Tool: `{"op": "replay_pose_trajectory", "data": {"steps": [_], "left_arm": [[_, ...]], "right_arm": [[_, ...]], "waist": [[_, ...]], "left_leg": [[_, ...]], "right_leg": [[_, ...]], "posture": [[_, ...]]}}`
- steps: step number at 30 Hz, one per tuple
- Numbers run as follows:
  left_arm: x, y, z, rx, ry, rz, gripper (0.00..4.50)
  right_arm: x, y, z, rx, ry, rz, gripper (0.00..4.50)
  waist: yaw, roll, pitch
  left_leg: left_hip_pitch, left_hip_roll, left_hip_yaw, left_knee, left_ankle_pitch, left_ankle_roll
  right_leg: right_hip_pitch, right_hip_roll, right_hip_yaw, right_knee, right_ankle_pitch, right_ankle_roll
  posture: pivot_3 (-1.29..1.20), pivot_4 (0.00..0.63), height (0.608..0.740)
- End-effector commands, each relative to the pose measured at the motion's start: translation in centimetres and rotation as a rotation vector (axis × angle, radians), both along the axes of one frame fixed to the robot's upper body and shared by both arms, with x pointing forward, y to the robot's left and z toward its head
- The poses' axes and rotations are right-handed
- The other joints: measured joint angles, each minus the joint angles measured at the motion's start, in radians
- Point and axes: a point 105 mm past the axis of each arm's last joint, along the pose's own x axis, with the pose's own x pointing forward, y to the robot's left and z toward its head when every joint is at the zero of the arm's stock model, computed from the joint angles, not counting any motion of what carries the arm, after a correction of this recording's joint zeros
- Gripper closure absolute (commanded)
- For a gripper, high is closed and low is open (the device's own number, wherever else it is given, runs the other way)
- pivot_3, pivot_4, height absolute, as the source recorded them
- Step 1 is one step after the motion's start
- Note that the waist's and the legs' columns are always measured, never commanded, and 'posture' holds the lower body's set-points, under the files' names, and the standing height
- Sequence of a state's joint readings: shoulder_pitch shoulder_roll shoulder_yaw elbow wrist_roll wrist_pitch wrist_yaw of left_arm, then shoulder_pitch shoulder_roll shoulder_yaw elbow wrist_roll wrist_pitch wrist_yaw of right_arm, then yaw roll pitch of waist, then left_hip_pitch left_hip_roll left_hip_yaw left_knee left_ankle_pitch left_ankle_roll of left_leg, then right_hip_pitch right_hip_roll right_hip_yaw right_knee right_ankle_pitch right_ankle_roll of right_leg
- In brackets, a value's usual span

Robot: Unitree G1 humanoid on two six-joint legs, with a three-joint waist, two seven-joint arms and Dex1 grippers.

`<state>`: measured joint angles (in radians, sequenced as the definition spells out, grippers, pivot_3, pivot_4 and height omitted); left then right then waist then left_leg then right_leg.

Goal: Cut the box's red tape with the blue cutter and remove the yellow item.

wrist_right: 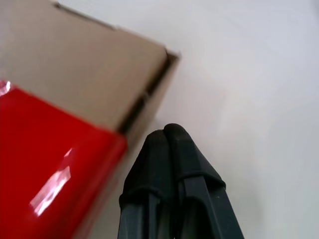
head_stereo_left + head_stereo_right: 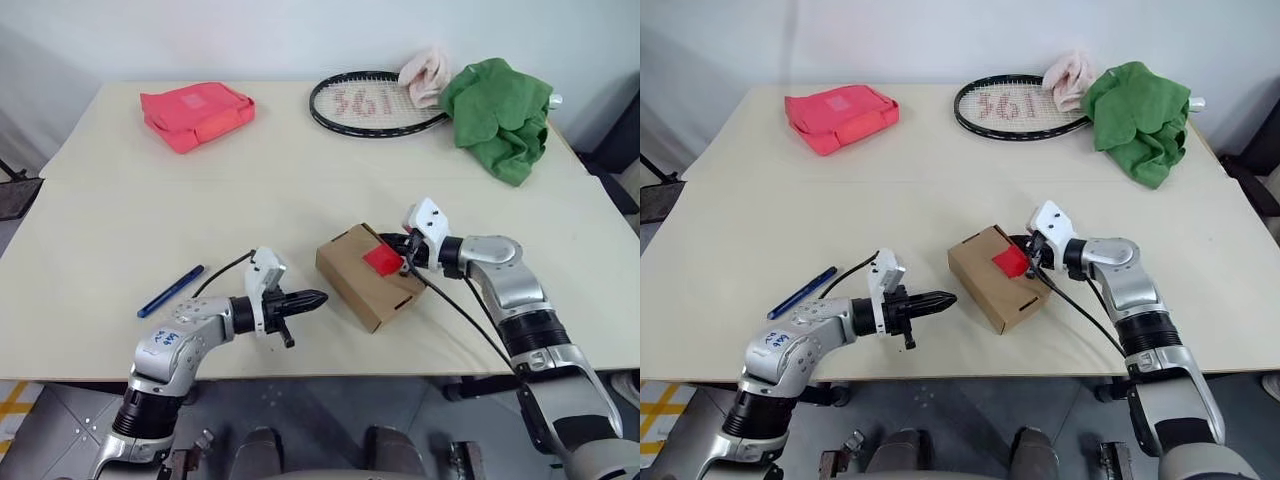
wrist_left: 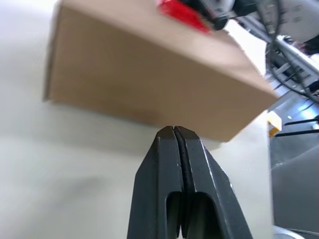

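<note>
Both grippers, left gripper (image 2: 318, 297) and right gripper (image 2: 405, 247), fingers pressed together and empty, flank the box (image 2: 368, 285) mid-table; the slim, rigid blue cutter (image 2: 170, 291), lying well left, likely wants a mid-shaft pinch.

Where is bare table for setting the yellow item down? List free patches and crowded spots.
Free: the table's middle between pink pouch and blue cutter; also between box and green cloth. Crowded: around the box, both grippers close.

Bright, even light; soft shadows
</note>
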<state>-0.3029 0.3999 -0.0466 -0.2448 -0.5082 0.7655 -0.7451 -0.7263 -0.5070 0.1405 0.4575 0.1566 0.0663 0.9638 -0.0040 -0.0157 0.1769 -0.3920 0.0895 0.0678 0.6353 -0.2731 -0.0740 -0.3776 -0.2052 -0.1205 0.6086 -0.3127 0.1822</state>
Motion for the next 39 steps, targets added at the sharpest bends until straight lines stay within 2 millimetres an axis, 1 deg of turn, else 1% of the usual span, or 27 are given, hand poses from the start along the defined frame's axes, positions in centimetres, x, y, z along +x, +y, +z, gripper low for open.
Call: {"op": "replay_pose_trajectory", "data": {"steps": [1,2,3,4,6,7,8,9,10,12,14,15,16,18,19,20,21,22,23,26,28,31,34,35,36,37,39], "left_arm": [[-0.2,3.1,2.6,-0.033,-0.147,0.051,4.48],[-0.2,4.0,3.1,-0.037,-0.168,0.067,4.48],[-0.5,5.2,3.3,-0.041,-0.183,0.075,4.48],[-0.9,6.3,3.9,-0.05,-0.215,0.069,4.48],[-2.1,9.6,4.6,-0.046,-0.248,0.079,4.48],[-2.3,11.4,4.7,-0.019,-0.254,0.113,4.5],[-2.4,13.9,4.2,0.05,-0.25,0.182,4.5],[-2.5,16.5,3.6,0.121,-0.247,0.25,4.1],[-2.8,18.6,3.3,0.17,-0.248,0.303,3.9],[-3.3,22.0,3.0,0.232,-0.25,0.409,3.33],[-4.7,26.0,2.6,0.323,-0.231,0.521,2.72],[-5.3,27.3,2.5,0.338,-0.209,0.567,2.4],[-5.9,28.3,2.4,0.36,-0.195,0.585,2.14],[-6.7,30.1,2.4,0.397,-0.17,0.614,1.48],[-7.0,31.2,2.6,0.409,-0.165,0.642,1.21],[-7.2,32.1,2.7,0.413,-0.153,0.666,0.83],[-7.7,32.8,2.4,0.443,-0.141,0.668,0.54],[-8.0,33.3,2.2,0.465,-0.132,0.665,0.23],[-8.3,33.7,1.9,0.488,-0.111,0.655,0.03],[-8.8,35.1,2.3,0.523,-0.089,0.661,0.03],[-8.7,35.2,2.7,0.526,-0.102,0.64,0.03],[-7.7,33.2,3.2,0.471,-0.119,0.529,0.03],[-5.7,30.1,3.7,0.436,-0.179,0.408,0.03],[-4.9,28.7,3.8,0.425,-0.199,0.367,0.03],[-4.4,27.9,3.8,0.416,-0.21,0.343,0.03],[-3.6,26.8,3.3,0.435,-0.228,0.309,0.03],[-2.7,25.6,2.6,0.455,-0.244,0.281,0.03]], "right_arm": [[-1.8,-0.8,4.0,0.005,-0.154,0.052,4.5],[-2.3,-1.5,4.7,-0.001,-0.18,0.053,4.5],[-3.0,-1.6,5.0,-0.016,-0.201,0.061,4.5],[-3.9,-2.3,5.0,-0.041,-0.201,0.081,4.5],[-6.0,-3.3,5.7,-0.018,-0.202,0.091,4.5],[-7.3,-3.7,6.0,0.011,-0.188,0.109,4.32],[-8.7,-4.2,6.2,0.038,-0.169,0.119,4.12],[-10.2,-4.3,6.3,0.064,-0.152,0.142,3.91],[-11.3,-4.2,6.5,0.084,-0.144,0.156,3.56],[-12.8,-4.3,6.8,0.135,-0.136,0.149,2.91],[-14.6,-3.5,7.1,0.169,-0.142,0.169,2.22],[-15.4,-3.3,7.2,0.178,-0.15,0.178,1.88],[-15.9,-3.2,7.4,0.195,-0.164,0.176,1.57],[-16.4,-2.9,7.5,0.23,-0.171,0.141,0.83],[-16.9,-2.5,7.2,0.229,-0.177,0.15,0.54],[-17.3,-2.0,7.0,0.223,-0.184,0.168,0.09],[-18.1,-1.4,6.3,0.197,-0.153,0.232,0.0],[-18.7,-0.9,5.9,0.18,-0.128,0.277,0.0],[-19.1,-0.4,5.6,0.181,-0.105,0.319,0.0],[-19.4,0.7,6.2,0.22,-0.145,0.371,0.0],[-19.4,1.0,6.2,0.207,-0.171,0.387,0.0],[-18.9,0.5,6.1,0.201,-0.176,0.36,0.0],[-18.5,-0.1,6.1,0.197,-0.181,0.328,0.0],[-18.4,-0.3,6.2,0.198,-0.182,0.318,0.0],[-18.3,-0.4,6.2,0.2,-0.183,0.312,0.0],[-18.2,-0.5,6.2,0.196,-0.187,0.305,0.0],[-18.1,-0.6,6.3,0.192,-0.192,0.299,0.0]], "waist": [[0.001,0.0,0.0],[0.001,0.0,0.0],[0.004,0.0,0.0],[0.003,0.0,0.0],[0.005,0.0,0.0],[0.005,0.0,0.0],[0.006,0.0,0.0],[0.007,0.0,0.0],[0.005,0.001,0.0],[0.001,0.001,0.001],[0.0,0.001,0.001],[0.001,0.001,0.001],[0.002,0.001,0.001],[0.004,0.0,0.0],[0.008,0.0,0.0],[0.013,-0.001,0.0],[0.015,-0.001,0.0],[0.015,-0.001,0.0],[0.015,-0.001,0.0],[0.013,-0.001,0.0],[0.01,-0.001,0.0],[0.013,-0.002,-0.001],[0.02,-0.002,-0.001],[0.024,-0.002,-0.001],[0.027,-0.002,-0.001],[0.027,-0.002,-0.001],[0.027,-0.001,0.0]], "left_leg": [[0.0,0.0,0.0,-0.001,0.0,0.0],[0.0,0.0,0.0,-0.002,0.0,0.0],[0.0,0.0,0.0,-0.002,0.0,0.0],[0.0,0.0,0.0,-0.003,0.0,0.0],[0.0,0.0,0.0,-0.003,0.0,0.0],[0.0,0.0,0.0,-0.004,0.0,0.0],[0.0,0.0,0.0,-0.004,0.0,0.0],[0.0,0.0,0.0,-0.005,0.0,0.0],[0.001,0.0,0.0,-0.006,0.0,0.0],[0.001,0.0,0.001,-0.006,0.0,0.0],[0.001,0.0,0.001,-0.005,-0.001,0.0],[0.001,0.0,0.001,-0.005,-0.002,0.001],[0.001,0.001,0.001,-0.005,-0.002,0.001],[0.001,0.002,0.001,-0.005,-0.003,0.001],[0.001,0.002,0.001,-0.005,-0.003,0.0],[0.001,0.002,0.001,-0.005,-0.003,0.001],[0.001,0.002,0.001,-0.005,-0.003,0.001],[0.001,0.002,0.001,-0.005,-0.003,0.001],[0.001,0.002,0.001,-0.005,-0.003,0.001],[0.002,0.003,0.001,-0.005,-0.003,0.001],[0.002,0.003,0.001,-0.005,-0.003,0.001],[0.002,0.003,0.001,-0.005,-0.003,0.001],[0.002,0.004,0.002,-0.005,-0.003,0.0],[0.002,0.004,0.002,-0.004,-0.003,0.0],[0.002,0.004,0.002,-0.004,-0.003,0.0],[0.002,0.004,0.002,-0.003,-0.003,0.0],[0.002,0.004,0.002,-0.003,-0.003,0.0]], "right_leg": [[0.0,0.0,0.0,0.0,0.0,0.0],[-0.001,0.0,0.0,0.0,0.0,0.0],[-0.001,0.0,0.0,0.0,0.0,0.0],[-0.001,0.0,0.0,-0.001,0.0,0.0],[-0.001,0.0,0.0,-0.003,0.0,0.0],[-0.001,0.0,-0.001,-0.003,0.0,0.0],[-0.001,0.0,-0.001,-0.003,0.0,0.0],[-0.001,0.0,-0.001,-0.004,0.0,0.0],[-0.001,0.0,-0.001,-0.004,0.0,0.0],[-0.001,0.0,-0.001,-0.005,0.0,0.0],[0.0,0.0,0.0,-0.005,0.0,0.0],[0.0,0.0,0.0,-0.004,0.0,0.0],[0.0,0.0,0.0,-0.004,0.0,-0.001],[0.0,0.001,-0.001,-0.005,0.0,-0.001],[0.0,0.001,-0.001,-0.004,0.0,-0.001],[0.0,0.001,-0.001,-0.004,0.0,-0.001],[0.0,0.001,-0.001,-0.004,0.0,-0.001],[0.0,0.001,-0.001,-0.004,0.0,-0.001],[0.0,0.001,-0.001,-0.004,0.0,-0.001],[-0.001,0.002,-0.001,-0.004,0.0,-0.001],[-0.001,0.003,-0.001,-0.003,0.0,-0.001],[-0.001,0.003,-0.001,-0.003,0.0,-0.001],[-0.001,0.003,-0.001,-0.002,0.0,-0.001],[-0.001,0.003,-0.001,-0.002,0.0,-0.001],[-0.001,0.003,-0.001,-0.001,0.0,-0.001],[-0.001,0.003,-0.001,-0.001,0.0,-0.001],[-0.001,0.003,0.0,-0.001,0.0,-0.001]], "posture": [[0.0,0.15,0.74],[0.0,0.15,0.74],[0.0,0.15,0.74],[0.0,0.15,0.74],[0.0,0.15,0.74],[0.0,0.15,0.74],[0.0,0.15,0.74],[0.0,0.15,0.74],[0.0,0.15,0.74],[0.0,0.15,0.74],[0.0,0.15,0.74],[0.0,0.15,0.74],[0.0,0.15,0.74],[0.0,0.15,0.74],[0.0,0.15,0.74],[0.0,0.15,0.74],[0.0,0.15,0.74],[0.0,0.15,0.74],[0.0,0.15,0.74],[0.0,0.15,0.74],[0.0,0.15,0.74],[0.0,0.15,0.74],[0.0,0.15,0.74],[0.0,0.15,0.74],[0.0,0.15,0.74],[0.0,0.15,0.74],[0.0,0.15,0.74]]}}
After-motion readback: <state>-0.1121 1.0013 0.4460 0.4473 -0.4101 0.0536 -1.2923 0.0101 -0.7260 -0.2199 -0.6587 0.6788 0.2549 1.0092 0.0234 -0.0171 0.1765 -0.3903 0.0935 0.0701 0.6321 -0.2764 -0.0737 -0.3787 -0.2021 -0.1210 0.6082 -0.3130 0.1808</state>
